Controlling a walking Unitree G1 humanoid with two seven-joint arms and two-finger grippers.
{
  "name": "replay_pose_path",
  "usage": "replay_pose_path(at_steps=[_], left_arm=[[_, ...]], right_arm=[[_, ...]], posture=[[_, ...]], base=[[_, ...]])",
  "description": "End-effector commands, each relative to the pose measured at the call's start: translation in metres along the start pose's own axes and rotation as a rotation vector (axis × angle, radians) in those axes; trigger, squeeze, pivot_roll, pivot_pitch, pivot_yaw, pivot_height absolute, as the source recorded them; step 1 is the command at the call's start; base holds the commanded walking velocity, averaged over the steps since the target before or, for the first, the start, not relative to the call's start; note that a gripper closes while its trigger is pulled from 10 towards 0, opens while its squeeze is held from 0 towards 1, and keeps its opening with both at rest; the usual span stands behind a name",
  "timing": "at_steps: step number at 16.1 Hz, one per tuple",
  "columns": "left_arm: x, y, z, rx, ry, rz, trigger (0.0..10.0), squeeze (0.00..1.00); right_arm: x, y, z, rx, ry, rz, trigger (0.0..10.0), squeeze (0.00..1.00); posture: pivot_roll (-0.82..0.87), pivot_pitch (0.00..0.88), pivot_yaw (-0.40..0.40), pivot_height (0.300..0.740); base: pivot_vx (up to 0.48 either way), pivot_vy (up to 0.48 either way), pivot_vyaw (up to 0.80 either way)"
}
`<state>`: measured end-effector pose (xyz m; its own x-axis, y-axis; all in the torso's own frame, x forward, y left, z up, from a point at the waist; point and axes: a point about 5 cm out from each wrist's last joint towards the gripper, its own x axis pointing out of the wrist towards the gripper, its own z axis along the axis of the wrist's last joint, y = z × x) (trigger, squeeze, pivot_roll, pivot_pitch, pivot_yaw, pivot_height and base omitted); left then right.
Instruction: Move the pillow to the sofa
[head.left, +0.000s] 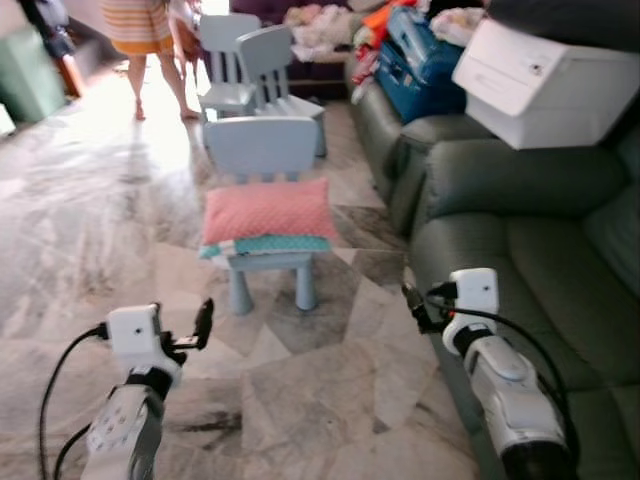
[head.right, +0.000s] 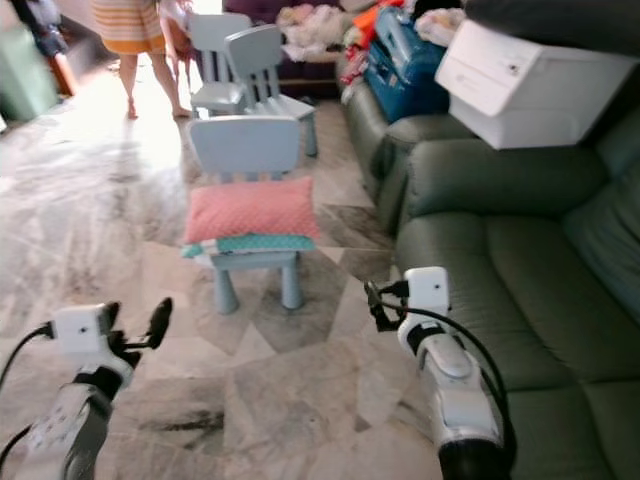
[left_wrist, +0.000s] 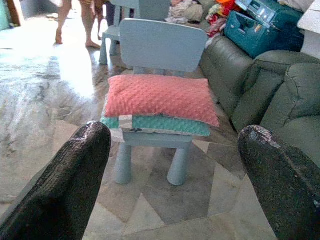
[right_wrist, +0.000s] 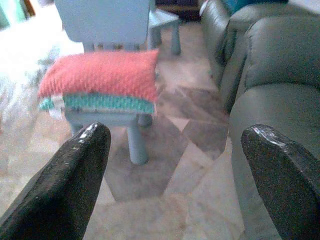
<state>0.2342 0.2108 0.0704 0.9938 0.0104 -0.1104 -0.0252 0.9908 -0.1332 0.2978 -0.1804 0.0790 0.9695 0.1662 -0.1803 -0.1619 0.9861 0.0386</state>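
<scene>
Coral dotted fabric pillow (head.left: 268, 210) on pale-blue plastic child's chair (head.left: 262, 150): likely soft, light; pinch the ends. Left gripper (head.left: 196, 328), right gripper (head.left: 415, 305) spread wide, empty.

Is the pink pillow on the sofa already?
No, the pillow lies on a small blue chair, apart from the sofa.

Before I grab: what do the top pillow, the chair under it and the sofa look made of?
Pink pillow: soft dotted fabric, apparently plush. Chair: smooth pale-blue moulded plastic, by its matte one-piece look. Sofa: grey-green leather or imitation, faintly sheened with creased cushions.
</scene>
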Motion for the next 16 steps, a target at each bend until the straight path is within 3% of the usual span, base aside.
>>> replay_pose_path(at_steps=[1,6,7,10,16], left_arm=[[-0.004,-0.002,0.002,0.001,0.022,0.029,10.0,0.0],[0.008,-0.01,0.009,-0.032,0.011,0.039,10.0,0.0],[0.011,-0.011,0.015,-0.118,-0.008,0.02,10.0,0.0],[0.014,-0.009,0.025,-0.111,-0.025,0.049,10.0,0.0],[0.016,-0.007,0.024,-0.087,-0.011,0.066,10.0,0.0]], right_arm=[[-0.004,0.002,0.013,0.003,-0.024,0.0,10.0,0.0],[-0.006,0.013,0.018,-0.078,-0.01,0.066,10.0,0.0],[-0.004,0.014,0.022,-0.053,-0.026,0.07,10.0,0.0],[-0.005,0.018,0.028,-0.033,-0.038,0.082,10.0,0.0],[-0.004,0.024,0.029,-0.042,-0.044,0.106,10.0,0.0]], posture=[[-0.03,0.0,-0.038,0.74],[-0.04,0.0,-0.034,0.74],[-0.04,0.0,-0.028,0.74],[-0.04,0.0,-0.024,0.74],[-0.04,0.0,-0.019,0.74]], base=[[0.0,0.0,0.0],[0.0,0.0,0.0],[0.0,0.0,0.0],[0.0,0.0,0.0],[0.0,0.086,0.0]])
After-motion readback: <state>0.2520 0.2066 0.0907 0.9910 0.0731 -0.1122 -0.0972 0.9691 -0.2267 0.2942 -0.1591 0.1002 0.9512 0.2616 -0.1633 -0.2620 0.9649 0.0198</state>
